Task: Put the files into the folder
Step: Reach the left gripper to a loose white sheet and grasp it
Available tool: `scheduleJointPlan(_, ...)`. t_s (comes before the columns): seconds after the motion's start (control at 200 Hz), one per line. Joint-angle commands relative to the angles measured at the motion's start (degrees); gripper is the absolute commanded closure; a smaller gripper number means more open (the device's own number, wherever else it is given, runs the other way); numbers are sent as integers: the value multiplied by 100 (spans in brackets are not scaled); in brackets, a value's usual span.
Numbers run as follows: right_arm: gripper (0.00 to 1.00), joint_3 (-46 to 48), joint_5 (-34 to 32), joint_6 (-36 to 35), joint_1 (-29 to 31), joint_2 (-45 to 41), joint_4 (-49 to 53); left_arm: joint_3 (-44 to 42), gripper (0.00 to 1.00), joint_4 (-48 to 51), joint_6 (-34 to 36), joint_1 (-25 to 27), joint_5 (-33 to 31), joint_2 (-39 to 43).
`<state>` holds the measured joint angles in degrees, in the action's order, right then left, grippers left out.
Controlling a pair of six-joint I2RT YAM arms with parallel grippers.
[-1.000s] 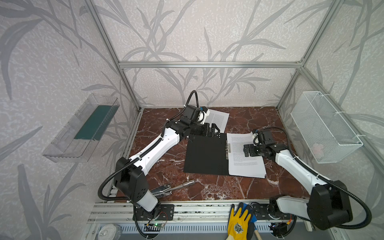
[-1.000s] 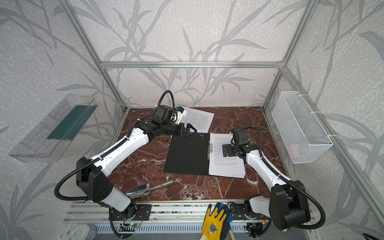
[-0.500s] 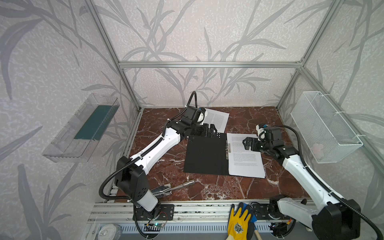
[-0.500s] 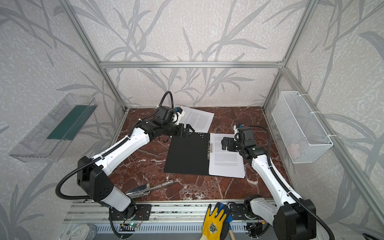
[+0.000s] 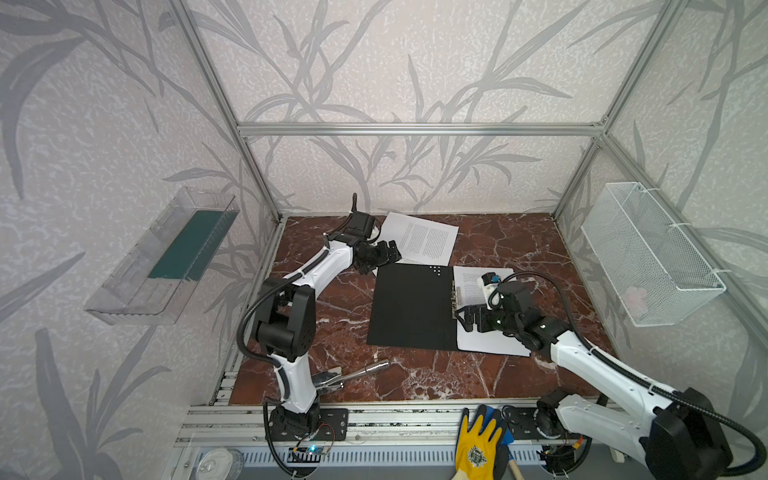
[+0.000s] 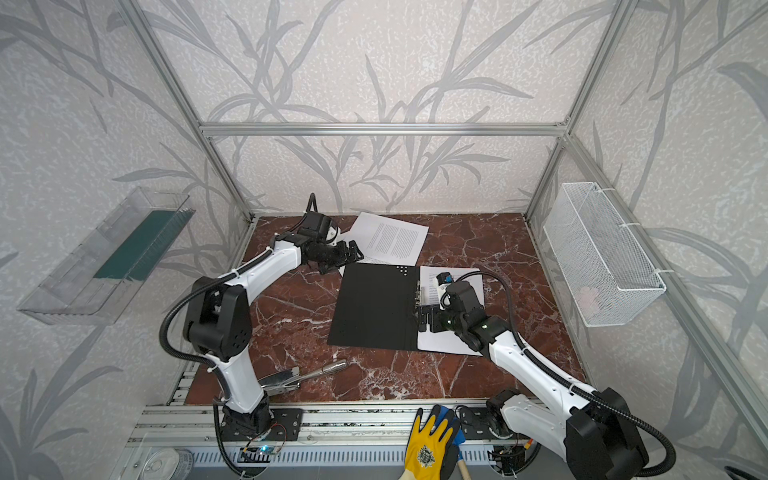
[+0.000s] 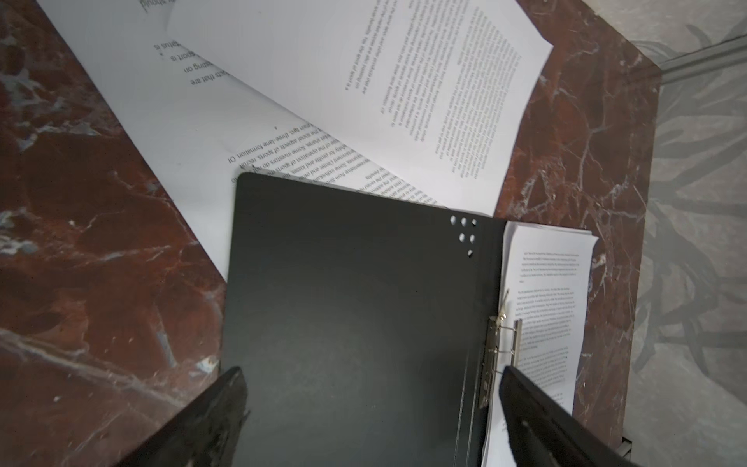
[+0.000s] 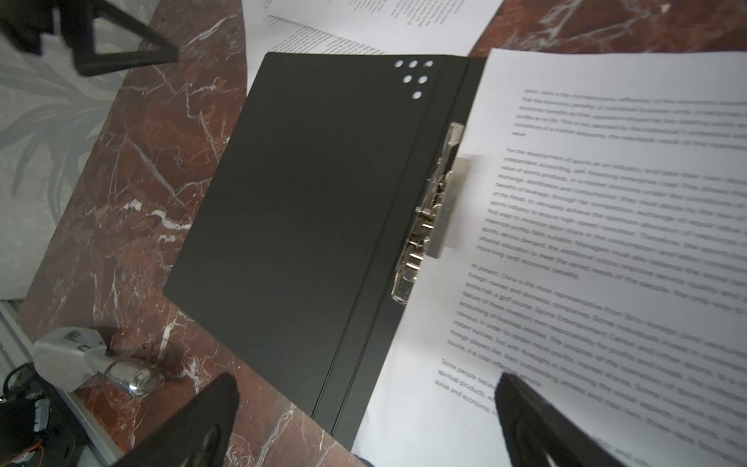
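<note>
The folder (image 5: 411,307) lies open in the middle, spine running near to far, files (image 5: 492,347) stacked on its right half, more sheets (image 5: 424,239) beyond its far edge. The left gripper (image 5: 390,251) and right gripper (image 5: 465,319) gape wide, empty.

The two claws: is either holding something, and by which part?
Nothing is held: the left gripper and the right gripper are both open and empty.

White arms (image 5: 320,270), black joints (image 5: 286,322), corrugated cables (image 5: 241,332)
</note>
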<state>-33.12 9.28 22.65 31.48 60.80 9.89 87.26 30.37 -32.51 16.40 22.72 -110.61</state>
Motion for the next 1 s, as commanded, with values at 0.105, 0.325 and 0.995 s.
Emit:
scheduleJointPlan(0.105,0,30,-841,-115,552,-26,-575,1258,5,228,-639,-215,168,-1305)
scheduleJointPlan(0.325,0,44,-897,-210,560,-48,-615,1968,9,-190,-1365,-314,330,-2154)
scheduleJointPlan(0.995,0,113,-963,-191,561,134,-868,1095,11,-3280,-3184,-313,-13,-2516)
